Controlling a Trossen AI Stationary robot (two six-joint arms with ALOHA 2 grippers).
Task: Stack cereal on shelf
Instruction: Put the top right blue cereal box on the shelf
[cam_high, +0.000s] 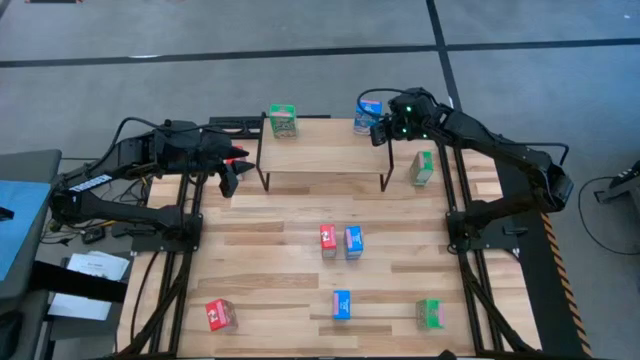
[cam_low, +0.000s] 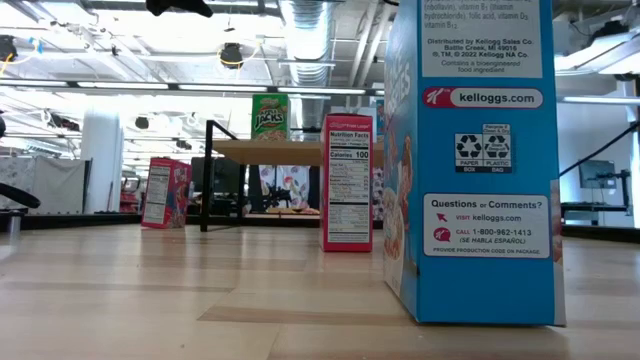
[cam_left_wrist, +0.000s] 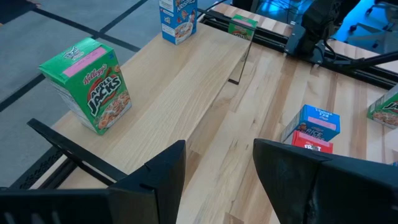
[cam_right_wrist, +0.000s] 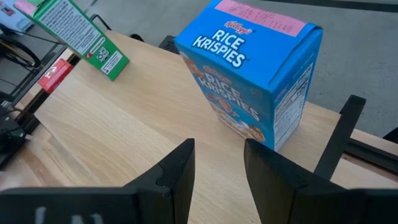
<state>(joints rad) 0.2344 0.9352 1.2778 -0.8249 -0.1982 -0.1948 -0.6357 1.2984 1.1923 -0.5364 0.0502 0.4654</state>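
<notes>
The left gripper (cam_high: 229, 180) hangs empty, fingers parted, beside the left end of the low light-wood shelf on black metal legs (cam_high: 322, 158). A green cardboard cereal box (cam_high: 283, 120) stands at the shelf's back left corner. At the back right corner stands a blue cardboard cereal box (cam_high: 367, 113); the right gripper (cam_high: 381, 131) sits just beside it, fingers released, gripping nothing. Judgement: withdraw straight back without nudging the box. Seven boxes remain on the slatted wooden tabletop (cam_high: 270, 270).

Green cereal box (cam_high: 283, 120), blue cereal box (cam_high: 367, 114) on pale shelf (cam_high: 325, 150).
</notes>
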